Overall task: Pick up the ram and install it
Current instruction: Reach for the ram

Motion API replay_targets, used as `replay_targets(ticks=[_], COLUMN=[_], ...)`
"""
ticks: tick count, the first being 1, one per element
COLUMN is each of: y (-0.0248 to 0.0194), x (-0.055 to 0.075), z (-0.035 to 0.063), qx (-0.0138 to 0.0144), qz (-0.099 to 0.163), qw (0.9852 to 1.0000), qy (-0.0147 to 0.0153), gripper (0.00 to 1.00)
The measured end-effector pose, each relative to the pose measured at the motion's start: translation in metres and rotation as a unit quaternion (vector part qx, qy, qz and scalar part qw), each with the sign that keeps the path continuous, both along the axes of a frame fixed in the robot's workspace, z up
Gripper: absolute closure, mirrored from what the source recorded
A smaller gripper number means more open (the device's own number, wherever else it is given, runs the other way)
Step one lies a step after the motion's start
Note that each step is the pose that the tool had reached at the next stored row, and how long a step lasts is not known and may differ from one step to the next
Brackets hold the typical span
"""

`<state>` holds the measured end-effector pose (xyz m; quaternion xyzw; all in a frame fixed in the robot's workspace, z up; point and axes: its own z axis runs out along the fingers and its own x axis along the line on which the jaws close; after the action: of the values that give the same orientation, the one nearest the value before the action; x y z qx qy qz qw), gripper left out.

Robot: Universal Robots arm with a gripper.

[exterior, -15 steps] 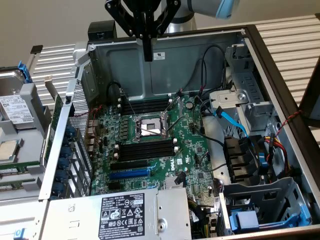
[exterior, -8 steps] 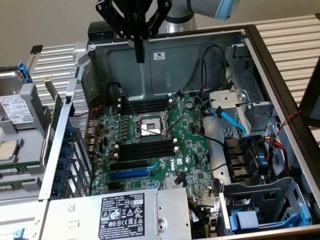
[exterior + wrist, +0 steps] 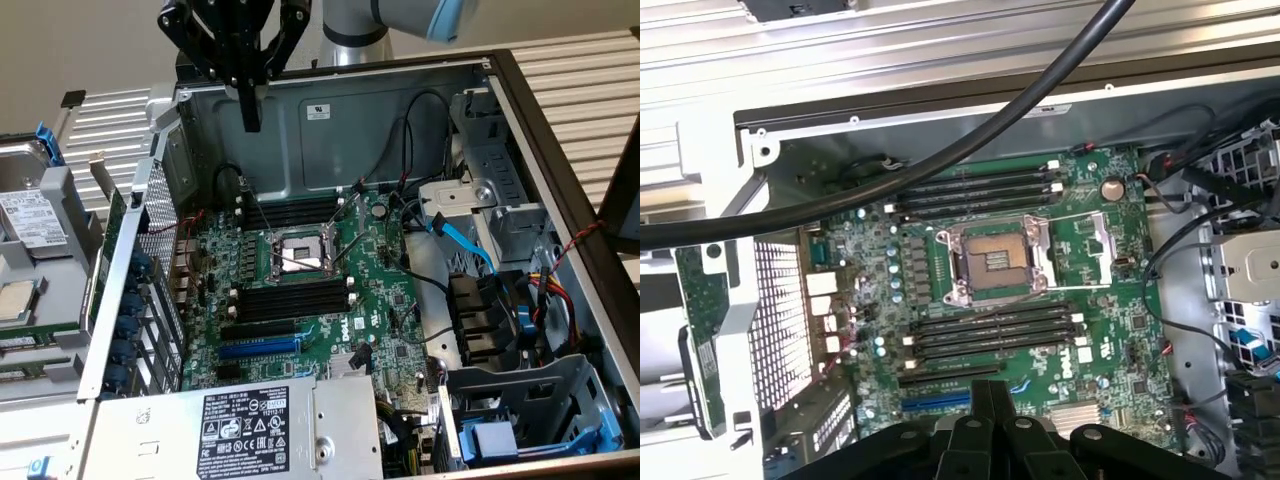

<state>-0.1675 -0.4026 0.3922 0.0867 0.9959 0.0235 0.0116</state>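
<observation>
My gripper (image 3: pixel 250 122) hangs above the back wall of the open computer case (image 3: pixel 330 110), its black fingers (image 3: pixel 981 400) pressed together and shut. I cannot make out anything between them. The ram appears to lie outside the case, at the left of the exterior view. Below lies the green motherboard (image 3: pixel 385 290) with one bank of bare black slots (image 3: pixel 290 301) with white end clips in front of the processor socket (image 3: pixel 297 252) and another bank (image 3: pixel 290 212) behind it. From the wrist, both banks (image 3: pixel 995 330) (image 3: pixel 980 185) look bare.
A thick black cable (image 3: pixel 970 140) crosses the wrist view. A longer blue slot (image 3: pixel 258 348) lies near the power supply (image 3: pixel 240 430). Drive cages and wiring (image 3: pixel 500 300) take up the exterior view's right. A hard drive (image 3: pixel 30 215) and thin green boards (image 3: pixel 25 345) sit outside the case at its left.
</observation>
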Motion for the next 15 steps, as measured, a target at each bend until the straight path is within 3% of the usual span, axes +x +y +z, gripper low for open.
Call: replay_targets(ticks=[15], y=[-0.0043], x=[-0.04], z=[-0.0013], qx=[0.0], qz=[0.0], qw=[1.0], qy=[0.0052], gripper=[0.89])
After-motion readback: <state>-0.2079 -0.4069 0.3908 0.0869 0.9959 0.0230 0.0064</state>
